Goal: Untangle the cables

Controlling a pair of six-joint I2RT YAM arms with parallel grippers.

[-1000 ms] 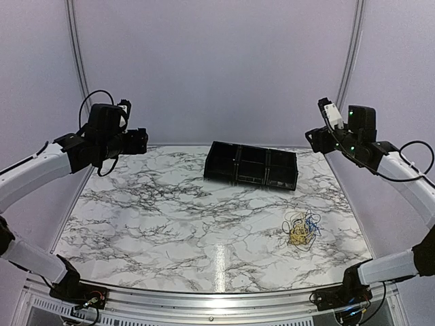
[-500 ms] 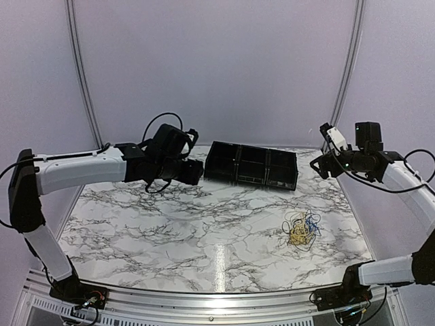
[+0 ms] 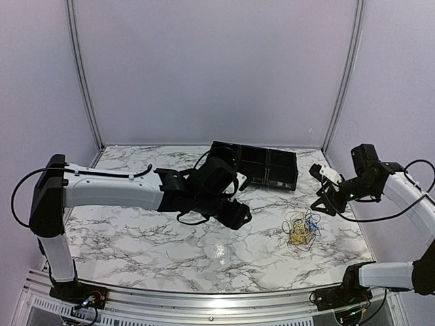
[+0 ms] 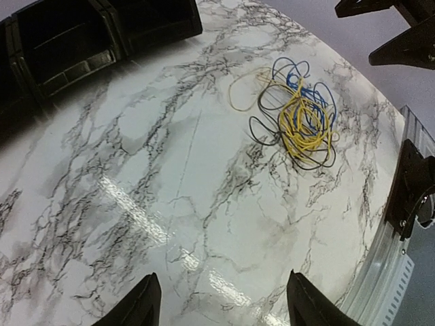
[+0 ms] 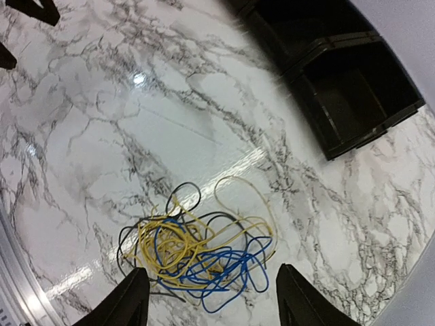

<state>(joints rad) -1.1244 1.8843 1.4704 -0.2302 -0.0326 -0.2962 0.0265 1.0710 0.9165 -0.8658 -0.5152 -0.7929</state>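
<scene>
Right wrist view: tangle of thin yellow, black, blue wires [image 5: 197, 255] sits on marble bench [image 5: 102, 102], 6 o'clock. Left gripper [image 4: 224, 305], right gripper [image 5: 214, 295] both apart, empty. Likely light, floppy, snaggy; pinch stray edge loop.

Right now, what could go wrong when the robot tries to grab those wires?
The yellow, black and blue cables lie wound into one pile, so a pinch could lift them all or tighten the knot. The left gripper and right gripper both face that small pile and might bump.
</scene>
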